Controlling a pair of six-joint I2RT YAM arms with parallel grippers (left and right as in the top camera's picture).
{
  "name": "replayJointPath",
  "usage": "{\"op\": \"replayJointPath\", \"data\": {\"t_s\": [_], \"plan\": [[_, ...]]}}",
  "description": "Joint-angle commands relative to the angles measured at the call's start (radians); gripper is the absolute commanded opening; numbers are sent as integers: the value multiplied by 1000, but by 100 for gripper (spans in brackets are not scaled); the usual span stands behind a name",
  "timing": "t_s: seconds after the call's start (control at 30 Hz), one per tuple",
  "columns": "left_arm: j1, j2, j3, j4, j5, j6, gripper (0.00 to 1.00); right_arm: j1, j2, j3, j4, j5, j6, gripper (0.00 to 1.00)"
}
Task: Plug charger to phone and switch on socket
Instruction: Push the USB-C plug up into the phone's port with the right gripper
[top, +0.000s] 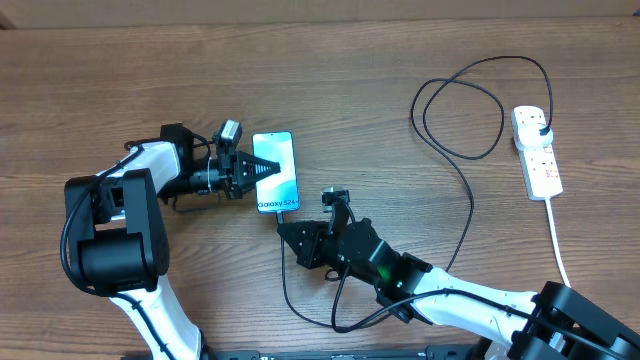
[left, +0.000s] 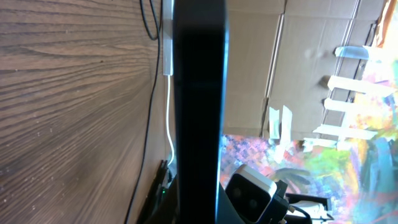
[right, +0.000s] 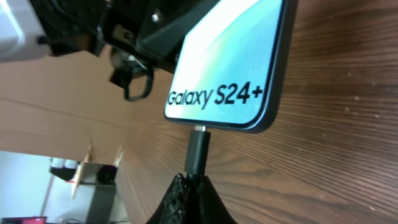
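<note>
The phone (top: 276, 172) has a light blue screen reading "Galaxy S24+" and is held at its left edge by my left gripper (top: 248, 172), which is shut on it. In the left wrist view the phone (left: 199, 106) shows edge-on as a dark bar. My right gripper (top: 290, 232) is shut on the charger's connector (right: 199, 152), whose metal tip sits at the port in the phone's (right: 230, 68) bottom edge. The black charger cable (top: 470, 215) runs to a black plug (top: 541, 131) in the white socket strip (top: 536, 152).
The strip's thick white cord (top: 560, 250) runs toward the front right edge. The charger cable loops (top: 450, 110) across the table's back right. A cable loop (top: 300, 300) lies near the front under the right arm. Cardboard lines the far edge.
</note>
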Motion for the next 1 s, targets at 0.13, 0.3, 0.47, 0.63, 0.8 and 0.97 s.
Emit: {"op": "replayJointPath", "data": {"t_s": [0.13, 0.3, 0.47, 0.63, 0.8, 0.97], "plan": [[-10, 3, -3, -16, 10, 5, 4, -24, -2, 153, -190, 119, -87, 4], [-10, 3, -3, -16, 10, 5, 4, -26, -2, 190, -311, 119, -101, 4], [-10, 3, -3, -15, 10, 5, 4, -27, -2, 190, -319, 118, -113, 4], [-10, 3, -3, -15, 10, 5, 4, -30, -2, 194, -238, 119, -157, 4], [-10, 3, -3, -15, 9, 5, 4, -50, -2, 194, -246, 113, -152, 4], [-10, 3, -3, -13, 9, 19, 4, -52, -3, 199, -263, 91, -140, 4]]}}
